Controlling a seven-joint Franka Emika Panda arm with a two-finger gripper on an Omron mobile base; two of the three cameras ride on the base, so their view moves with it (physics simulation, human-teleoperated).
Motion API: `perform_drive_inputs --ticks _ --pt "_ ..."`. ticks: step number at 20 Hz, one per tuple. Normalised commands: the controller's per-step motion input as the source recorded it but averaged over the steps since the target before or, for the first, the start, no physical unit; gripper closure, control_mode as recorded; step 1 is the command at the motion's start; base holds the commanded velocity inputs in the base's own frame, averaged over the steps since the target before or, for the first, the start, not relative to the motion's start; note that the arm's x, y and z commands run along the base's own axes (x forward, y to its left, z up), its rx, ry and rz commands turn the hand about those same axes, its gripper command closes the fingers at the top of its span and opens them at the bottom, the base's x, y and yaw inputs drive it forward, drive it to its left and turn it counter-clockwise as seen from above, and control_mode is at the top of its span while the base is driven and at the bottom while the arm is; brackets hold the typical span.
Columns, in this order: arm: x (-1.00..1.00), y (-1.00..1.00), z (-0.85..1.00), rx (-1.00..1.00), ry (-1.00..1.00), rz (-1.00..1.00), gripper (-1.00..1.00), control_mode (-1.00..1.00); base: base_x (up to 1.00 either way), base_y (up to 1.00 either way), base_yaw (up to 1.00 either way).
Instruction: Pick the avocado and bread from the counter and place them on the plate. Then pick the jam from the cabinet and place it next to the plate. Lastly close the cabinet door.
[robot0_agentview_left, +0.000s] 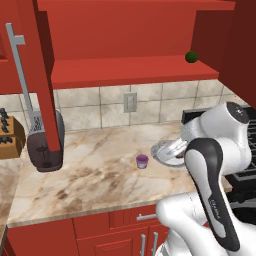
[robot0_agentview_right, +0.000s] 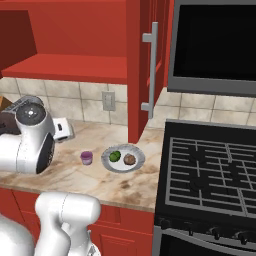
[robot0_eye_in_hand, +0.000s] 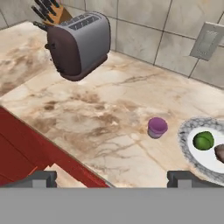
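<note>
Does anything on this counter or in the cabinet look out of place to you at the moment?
Nothing is spilled or tipped. The avocado and bread lie on the plate, and the jam stands upright beside it. What stands out is the cabinet door, open over the counter.

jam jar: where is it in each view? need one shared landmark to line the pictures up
Left base view: the jam stands on the counter, centre, just left of the plate.
Right base view: jam left of centre, left of the plate.
Hand view: jam right of centre, left of the plate.
Shared landmark: the plate.
</note>
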Motion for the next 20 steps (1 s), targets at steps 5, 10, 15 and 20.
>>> perform_drive_inputs --ticks 5,10,15,20 --pt "-0.71 0.00 0.47 0.00 -0.12 0.00 -1.00 -1.00 0.00 0.00 0.00" --pt "-0.79 -0.10 0.31 0.00 -0.24 0.00 -1.00 -1.00 0.00 0.00 0.00" --pt "-0.79 -0.26 0.26 0.00 -0.29 0.00 -1.00 -1.00 0.00 0.00 0.00" --pt "-0.74 -0.32 0.23 0.00 -0.31 0.04 -1.00 -1.00 0.00 0.00 0.00"
